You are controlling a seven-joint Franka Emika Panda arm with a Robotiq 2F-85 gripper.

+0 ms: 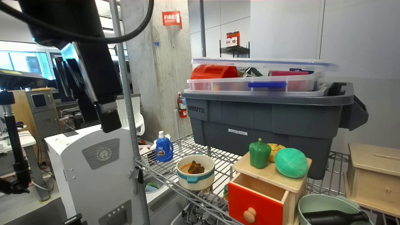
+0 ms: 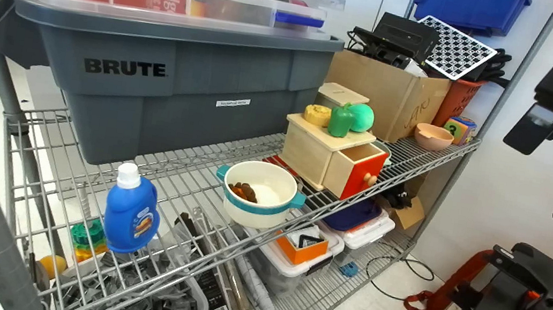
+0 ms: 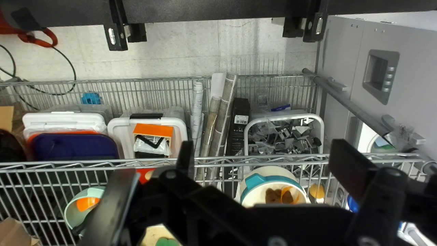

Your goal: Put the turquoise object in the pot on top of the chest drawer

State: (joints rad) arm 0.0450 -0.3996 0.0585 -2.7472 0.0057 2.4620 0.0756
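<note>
The turquoise object (image 1: 291, 162) (image 2: 362, 117) lies on top of the chest drawer (image 1: 256, 203) (image 2: 304, 153), beside a green pepper (image 1: 260, 154) and a yellow piece (image 2: 317, 115). Its red drawer is pulled out and looks bare inside. On the wire shelf stands the pot (image 1: 200, 184) (image 2: 252, 217) (image 3: 269, 171), cream with a teal band and handles, with brown and orange pieces in it. My gripper (image 3: 266, 155) is open with nothing between its fingers, high above the shelf and apart from everything. The wrist view does not show the turquoise object.
A large grey tote (image 1: 262, 122) with a clear bin on it fills the back of the shelf. A blue bottle (image 1: 164, 148) stands past the pot. Beside the drawer are a pale green tub (image 1: 328, 200) and another wooden box (image 1: 375, 175). A metal post (image 1: 128, 93) rises at the shelf corner.
</note>
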